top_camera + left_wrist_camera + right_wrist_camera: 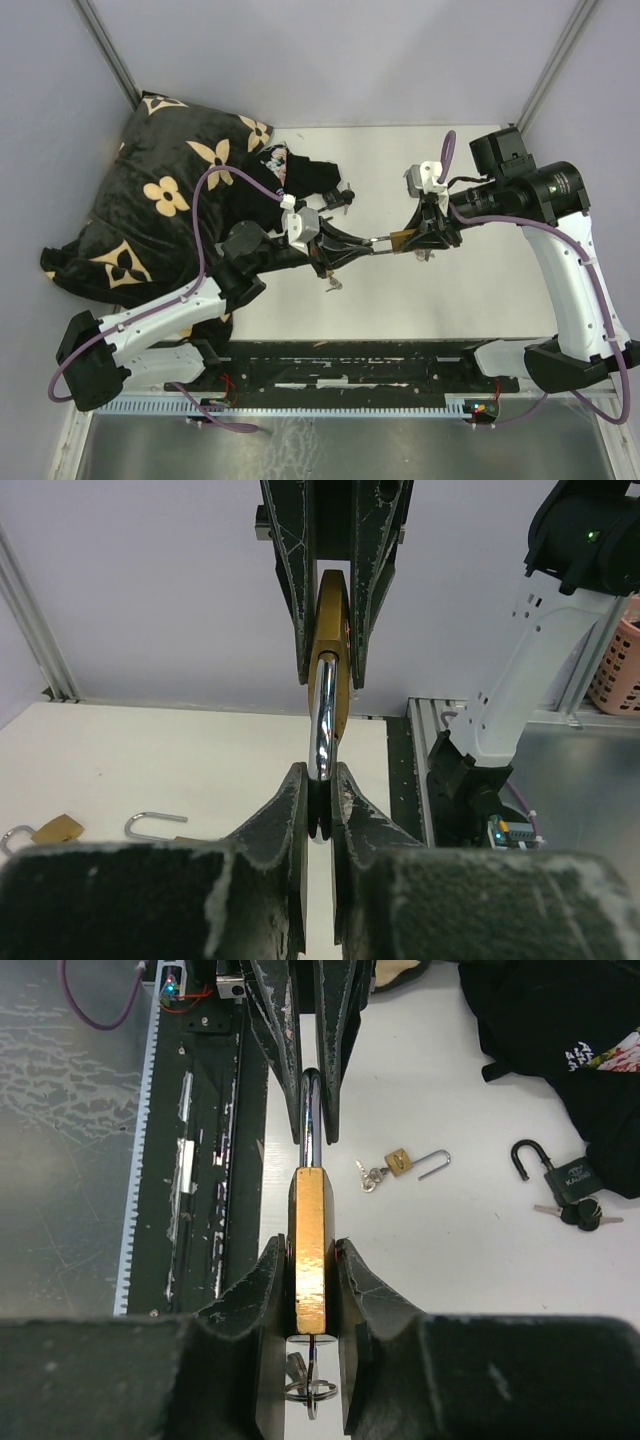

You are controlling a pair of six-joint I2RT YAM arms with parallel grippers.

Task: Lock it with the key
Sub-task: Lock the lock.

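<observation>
A brass padlock (405, 238) hangs above the table between my two grippers. My right gripper (311, 1260) is shut on its brass body (311, 1250). The key (313, 1372) sticks out of the body's underside, between the right fingers, with a ring hanging from it. My left gripper (320, 780) is shut on the tip of the chrome shackle (325, 720), which points away from the body (333, 630) toward the left arm. In the top view the left gripper (365, 245) and right gripper (420, 235) face each other along one line.
A small brass padlock with open shackle and keys (400, 1163) lies on the white table (440, 300) under the left arm. A black padlock (560, 1175) lies by a black patterned cloth (170, 200) at the back left. A pink basket (615, 670) stands off the table.
</observation>
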